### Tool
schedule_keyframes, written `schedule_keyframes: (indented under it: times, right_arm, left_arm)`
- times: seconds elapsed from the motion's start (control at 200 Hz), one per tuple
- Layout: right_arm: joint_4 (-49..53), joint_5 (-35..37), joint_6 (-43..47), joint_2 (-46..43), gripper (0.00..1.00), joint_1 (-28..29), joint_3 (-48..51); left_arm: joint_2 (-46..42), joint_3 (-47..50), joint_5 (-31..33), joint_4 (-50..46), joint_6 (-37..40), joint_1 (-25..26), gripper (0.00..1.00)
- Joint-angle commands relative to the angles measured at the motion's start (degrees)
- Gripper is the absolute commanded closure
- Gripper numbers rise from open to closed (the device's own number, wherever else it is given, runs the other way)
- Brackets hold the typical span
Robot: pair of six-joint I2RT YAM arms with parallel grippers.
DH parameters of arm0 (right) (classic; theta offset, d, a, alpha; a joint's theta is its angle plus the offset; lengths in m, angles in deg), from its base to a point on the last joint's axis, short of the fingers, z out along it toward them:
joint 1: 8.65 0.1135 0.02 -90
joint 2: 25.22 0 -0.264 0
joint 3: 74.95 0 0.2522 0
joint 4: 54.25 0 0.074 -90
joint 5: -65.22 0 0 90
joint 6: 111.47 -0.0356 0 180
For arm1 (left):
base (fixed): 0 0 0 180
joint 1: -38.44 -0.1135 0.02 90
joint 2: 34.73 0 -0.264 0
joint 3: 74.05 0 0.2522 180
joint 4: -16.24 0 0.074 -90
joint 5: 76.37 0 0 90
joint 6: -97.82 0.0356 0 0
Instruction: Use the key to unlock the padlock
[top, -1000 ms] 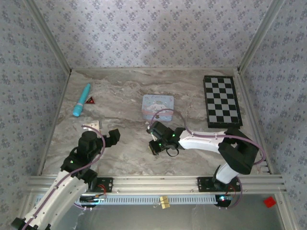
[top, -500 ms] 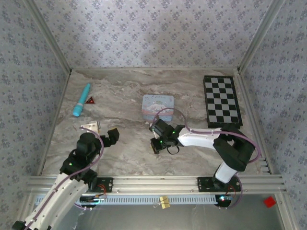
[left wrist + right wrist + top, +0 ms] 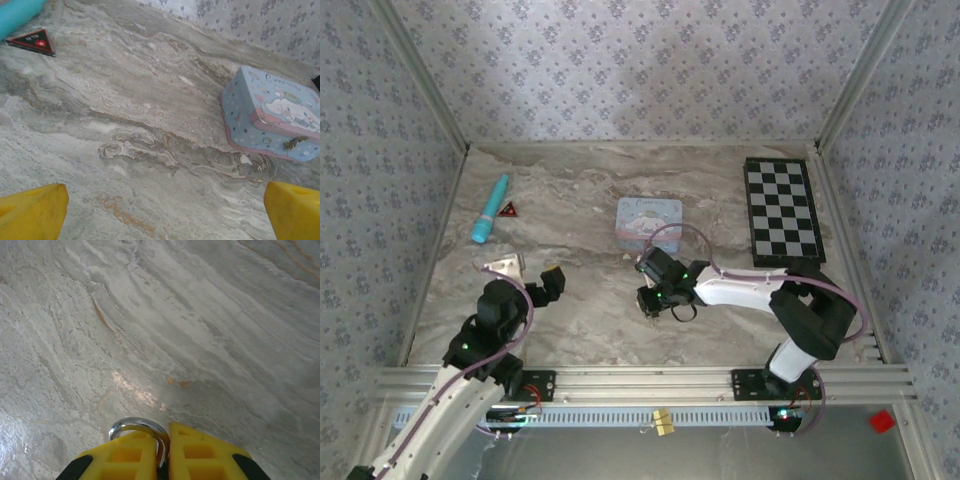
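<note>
My right gripper (image 3: 165,450) is shut on the padlock, low over the marble. The silvery shackle (image 3: 137,426) curves out between the yellow fingers (image 3: 120,460); the dark body is hidden between them. From above, the right gripper (image 3: 653,296) sits just in front of the pale blue tin (image 3: 649,219), with a thin dark loop (image 3: 682,313) beside it that I cannot identify. I cannot make out the key. My left gripper (image 3: 528,272) is open at the left and holds nothing; its yellow fingertips (image 3: 31,214) frame bare marble.
The cartoon tin (image 3: 272,115) lies ahead-right of the left gripper. A teal cylinder (image 3: 490,208) and a small red-and-black triangle (image 3: 508,210) lie at the back left. A checkerboard (image 3: 782,210) lies at the back right. Patterned walls enclose the marble table (image 3: 580,330).
The right gripper has edged slightly right and away with the padlock. The left gripper has shifted a little farther from its base.
</note>
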State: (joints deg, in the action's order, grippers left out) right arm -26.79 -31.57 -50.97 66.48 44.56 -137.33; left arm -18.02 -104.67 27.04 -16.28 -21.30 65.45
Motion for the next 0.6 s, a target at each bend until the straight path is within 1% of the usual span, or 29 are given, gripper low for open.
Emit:
schedule_keyframes:
  times: [0.0, 0.34, 0.44, 0.5, 0.535, 0.595]
  right_arm:
    - [2.2, 2.5, 0.5, -3.4, 0.85, -0.4, 1.1]
    - [5.8, 7.8, 2.9, -13.8, 0.79, -2.2, 3.4]
    - [8.7, 10.8, 3.3, -19.6, 0.78, -2.6, 3.4]
    - [11.3, 13.9, 4.2, -23.8, 0.75, -3.2, 3.5]
    - [12.1, 16.2, 4.7, -26.5, 0.73, -3.8, 3.9]
    - [12.0, 18.7, 5.3, -30.8, 0.73, -6.0, 5.0]
  left_arm:
    - [-2.1, 0.3, 2.4, -0.9, -0.1, 0.2, 0.0]
    - [-0.4, 0.3, 3.5, 0.3, 0.0, 0.2, 0.0]
    - [2.0, -0.6, 3.6, 1.3, -0.2, 0.2, 0.0]
    - [4.6, -1.8, 4.5, 1.7, -0.8, 0.2, 0.0]
    - [6.0, -2.6, 5.5, 2.0, -1.5, 0.2, 0.0]
    - [8.8, -3.7, 6.8, 3.1, -2.1, 0.2, 0.0]
